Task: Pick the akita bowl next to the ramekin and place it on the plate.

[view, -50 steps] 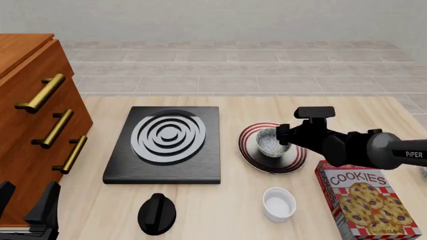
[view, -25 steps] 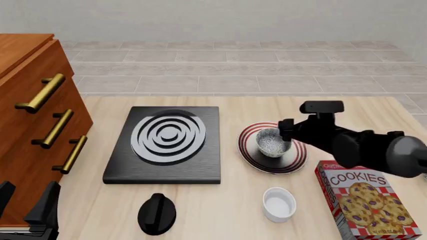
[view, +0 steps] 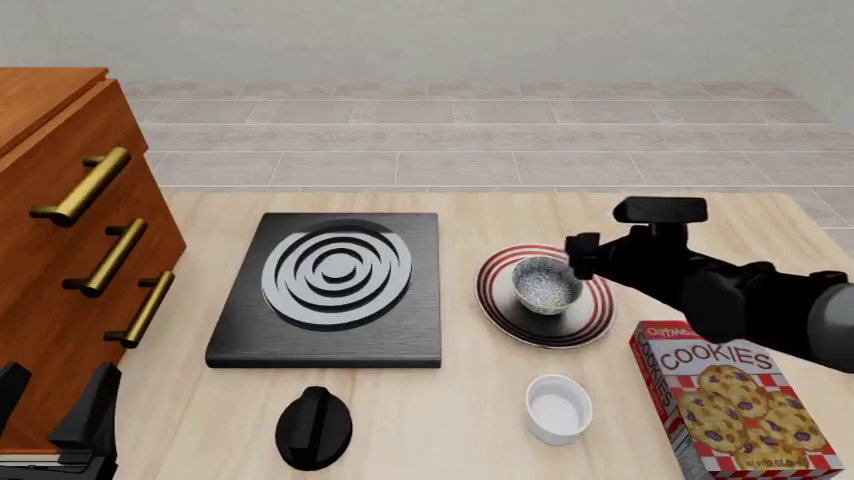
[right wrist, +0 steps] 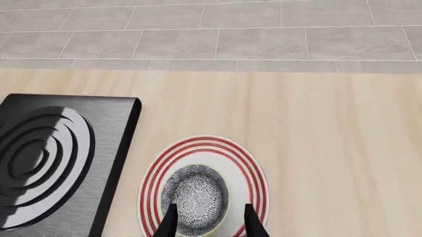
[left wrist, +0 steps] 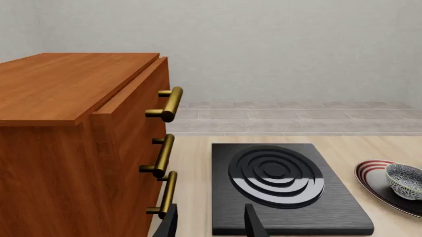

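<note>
The akita bowl [view: 545,285], speckled grey inside and dark-patterned outside, stands upright in the middle of the red-ringed plate [view: 591,325]. My right gripper [view: 578,260] hovers just right of and above the bowl, open and holding nothing. In the right wrist view its fingers straddle the akita bowl [right wrist: 195,196] from above, on the plate [right wrist: 254,170], without touching it. The white ramekin [view: 558,408] sits nearer me, below the plate. My left gripper [view: 51,398] rests open at the near left corner by the cabinet.
A black stove plate [view: 334,285] with a ringed burner lies left of the plate, with a black knob [view: 314,425] in front of it. A wooden drawer cabinet [view: 67,230] fills the left side. A cookies box [view: 727,400] lies at the near right.
My right gripper has drawn back to the right and slightly up, away from the bowl. The bowl stays on the plate. The left arm has not moved.
</note>
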